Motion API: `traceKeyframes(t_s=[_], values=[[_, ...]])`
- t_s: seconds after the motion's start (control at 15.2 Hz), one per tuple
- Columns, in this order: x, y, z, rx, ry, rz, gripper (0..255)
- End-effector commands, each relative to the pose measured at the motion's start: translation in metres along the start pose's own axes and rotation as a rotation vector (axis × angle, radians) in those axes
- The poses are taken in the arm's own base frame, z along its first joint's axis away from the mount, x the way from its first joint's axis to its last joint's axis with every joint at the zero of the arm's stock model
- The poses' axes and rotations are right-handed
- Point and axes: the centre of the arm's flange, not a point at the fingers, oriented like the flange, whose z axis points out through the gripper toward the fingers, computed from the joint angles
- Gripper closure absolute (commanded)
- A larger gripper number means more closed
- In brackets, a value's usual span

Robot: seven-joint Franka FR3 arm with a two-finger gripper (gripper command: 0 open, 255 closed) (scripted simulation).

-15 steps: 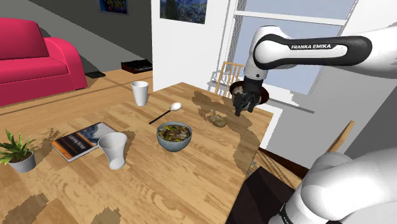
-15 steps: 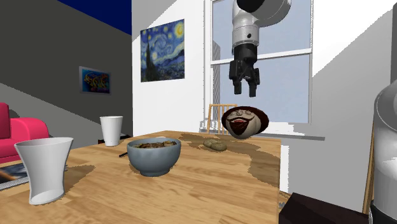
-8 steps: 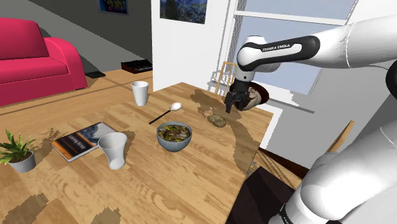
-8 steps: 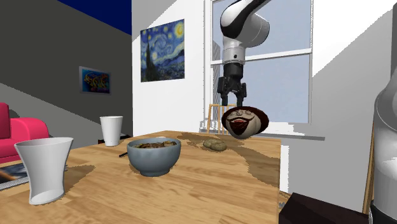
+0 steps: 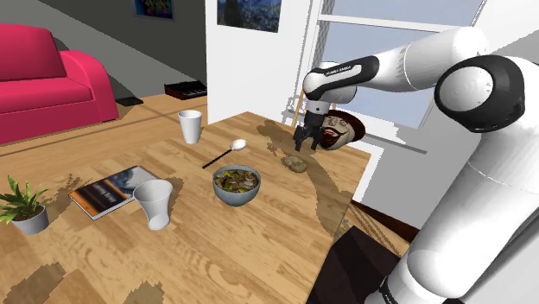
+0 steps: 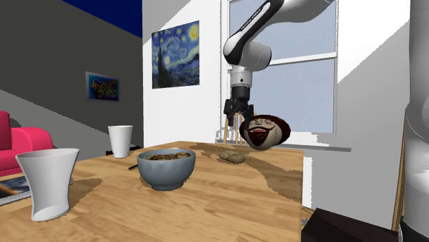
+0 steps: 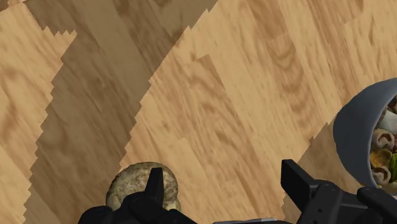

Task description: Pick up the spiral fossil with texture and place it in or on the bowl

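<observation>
Surface [image 5: 259, 250]: you see light wood with darker patches | bowl [image 5: 235, 199]: grey, filled, stands at the right edge of the wrist view | pincer [image 5: 307, 145]: your fingers are apart and hold nothing, above the surface | fossil [image 5: 296, 162]: tan spiral, lies on the surface near the bowl, just below the pincer, beside one finger, not between both.

Tan mottled fossil [image 5: 295, 162] lies near the filled grey bowl [image 5: 235, 199].

2 cups [image 5: 190, 126] [image 5: 155, 204], 1 bowl [image 5: 236, 195], 1 fossil [image 5: 295, 162], 1 spoon [image 5: 226, 153], 1 mag [image 5: 108, 192], 1 plant [image 5: 22, 200]
</observation>
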Motion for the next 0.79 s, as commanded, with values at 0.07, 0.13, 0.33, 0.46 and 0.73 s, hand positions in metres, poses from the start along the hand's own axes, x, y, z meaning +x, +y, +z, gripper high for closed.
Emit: traceKeyframes(t_s=[0.07,0.13,0.33,0.46,0.73], values=[[0.033,0.018,0.015,0.018,-0.002,0.016,0],[0.044,0.024,0.020,0.024,-0.003,0.021,0],[0.077,0.043,0.035,0.042,-0.004,0.037,0],[0.099,0.055,0.045,0.055,-0.006,0.047,0],[0.104,0.057,0.063,0.057,-0.006,0.050,0]])
